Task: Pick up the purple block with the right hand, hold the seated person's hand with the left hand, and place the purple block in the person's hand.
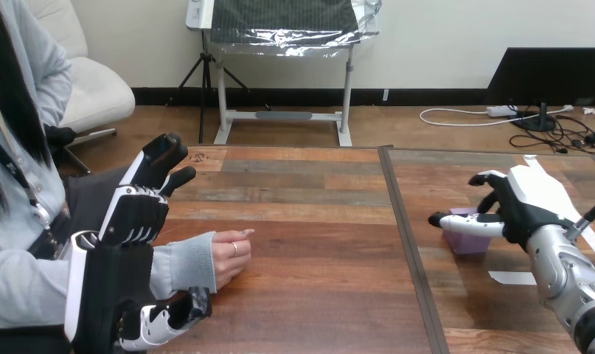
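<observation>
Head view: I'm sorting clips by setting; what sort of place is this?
Probably a robot handover workbench: a wooden table with the person's hand resting on it, and a purple block at the right hand.

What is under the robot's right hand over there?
A purple block sits on the table under the right hand. The block's lower front shows. The hand covers its top and far side, so whether the block is gripped cannot be seen.

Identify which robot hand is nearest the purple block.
The right robot hand, at the view's right, is at the purple block; the left robot hand is far off, beside the person's sleeve.
</observation>
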You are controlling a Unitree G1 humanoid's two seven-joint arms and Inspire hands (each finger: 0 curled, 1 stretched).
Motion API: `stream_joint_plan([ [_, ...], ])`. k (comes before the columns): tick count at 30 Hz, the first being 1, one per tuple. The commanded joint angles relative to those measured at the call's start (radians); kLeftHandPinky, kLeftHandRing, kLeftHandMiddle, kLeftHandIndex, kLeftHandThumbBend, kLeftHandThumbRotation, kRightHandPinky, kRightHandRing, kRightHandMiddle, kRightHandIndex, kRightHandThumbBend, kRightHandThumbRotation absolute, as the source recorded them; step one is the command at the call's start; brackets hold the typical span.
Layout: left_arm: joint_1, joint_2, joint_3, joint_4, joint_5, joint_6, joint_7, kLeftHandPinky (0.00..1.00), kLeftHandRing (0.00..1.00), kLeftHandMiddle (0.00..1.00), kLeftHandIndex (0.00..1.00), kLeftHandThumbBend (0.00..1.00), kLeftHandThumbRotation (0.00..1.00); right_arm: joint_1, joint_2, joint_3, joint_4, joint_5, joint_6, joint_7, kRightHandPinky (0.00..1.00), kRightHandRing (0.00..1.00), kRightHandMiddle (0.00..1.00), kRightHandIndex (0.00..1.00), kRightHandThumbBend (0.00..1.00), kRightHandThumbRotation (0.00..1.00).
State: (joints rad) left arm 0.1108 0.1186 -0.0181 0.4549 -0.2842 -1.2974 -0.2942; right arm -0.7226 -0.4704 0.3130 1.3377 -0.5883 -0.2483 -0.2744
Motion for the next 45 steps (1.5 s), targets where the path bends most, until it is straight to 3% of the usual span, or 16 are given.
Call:
stream_joint_plan([
  [1, -0.048, 0.002, -0.003, -0.036, -0.017, 0.006, -0.003, 0.84, 0.91, 0.92, 0.89, 1.00, 0.63, 0.048, 0.010, 0.022, -0.008, -0.006, -0.023, 0.011, 0.56, 0.62, 0.68, 0.82, 0.85, 0.63],
  [15, -0.060, 0.004, -0.006, -0.031, -0.033, 0.008, -0.013, 0.85, 0.92, 0.93, 0.89, 1.00, 0.63, 0.078, -0.021, 0.026, -0.042, -0.005, -0.087, 0.002, 0.61, 0.68, 0.73, 0.81, 0.84, 0.64],
  [24, -0.063, -0.002, 0.002, -0.028, -0.028, 0.011, -0.013, 0.84, 0.91, 0.92, 0.89, 1.00, 0.64, 0.104, -0.039, 0.025, -0.089, -0.003, -0.108, 0.009, 0.58, 0.68, 0.74, 0.81, 0.84, 0.61],
  [45, -0.073, -0.015, 0.019, -0.027, -0.010, 0.023, 0.000, 0.83, 0.90, 0.91, 0.88, 1.00, 0.65, 0.182, -0.096, 0.013, -0.235, 0.005, -0.149, 0.057, 0.62, 0.72, 0.75, 0.80, 0.84, 0.61],
])
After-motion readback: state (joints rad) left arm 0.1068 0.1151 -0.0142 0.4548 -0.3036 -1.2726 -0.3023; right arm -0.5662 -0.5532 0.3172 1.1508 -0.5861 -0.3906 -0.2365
